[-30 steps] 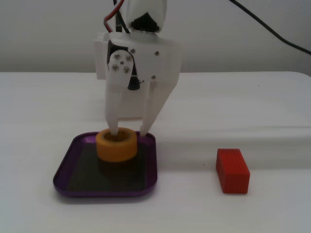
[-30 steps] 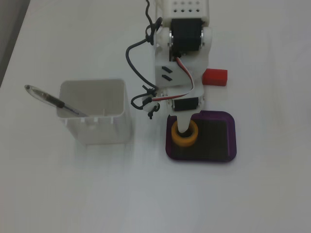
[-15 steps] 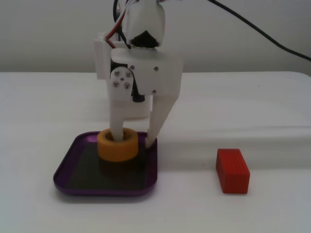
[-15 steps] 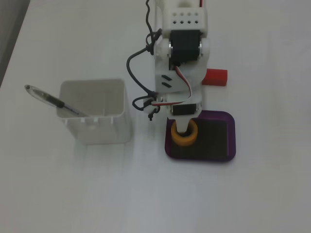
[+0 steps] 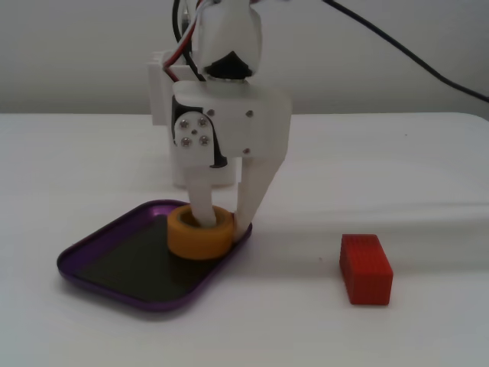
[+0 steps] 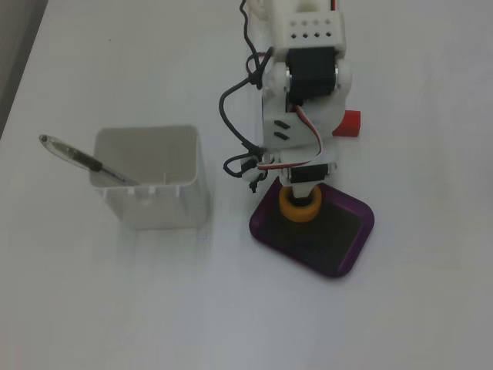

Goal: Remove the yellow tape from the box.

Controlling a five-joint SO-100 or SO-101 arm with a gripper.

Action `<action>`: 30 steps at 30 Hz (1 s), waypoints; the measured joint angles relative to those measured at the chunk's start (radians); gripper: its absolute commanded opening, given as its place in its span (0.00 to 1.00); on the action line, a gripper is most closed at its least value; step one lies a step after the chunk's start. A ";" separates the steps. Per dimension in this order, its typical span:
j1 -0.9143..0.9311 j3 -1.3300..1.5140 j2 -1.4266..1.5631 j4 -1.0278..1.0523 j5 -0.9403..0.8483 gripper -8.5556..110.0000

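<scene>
The yellow tape (image 5: 200,234) sits in the right corner of the purple box (image 5: 130,264) in a fixed view from the front. My white gripper (image 5: 223,224) comes straight down on it. One finger is inside the roll's hollow core and the other is outside its right wall, so the jaws are shut on that wall. In a fixed view from above, the tape (image 6: 300,206) lies at the top left of the box (image 6: 333,240), under the gripper (image 6: 302,194). The box lies skewed on the table.
A red ribbed block (image 5: 365,268) lies on the table to the right of the box; from above, the block (image 6: 352,123) peeks out beside the arm. A tall white container (image 6: 151,177) with a pen (image 6: 77,157) stands left of the arm.
The fingers have closed on the tape's wall. The tape has shifted right, and the box has swung round, its left end now farther from the front camera.
</scene>
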 measured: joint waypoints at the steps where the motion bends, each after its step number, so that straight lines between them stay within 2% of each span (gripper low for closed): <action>1: 0.000 -0.005 0.003 0.009 0.000 0.07; 9: -0.003 -0.117 0.163 0.153 -0.003 0.07; 18: -0.002 -0.172 0.482 0.365 -0.003 0.07; 24: -0.006 0.115 0.804 0.367 -0.003 0.07; 30: 0.003 0.664 1.103 0.095 -0.014 0.07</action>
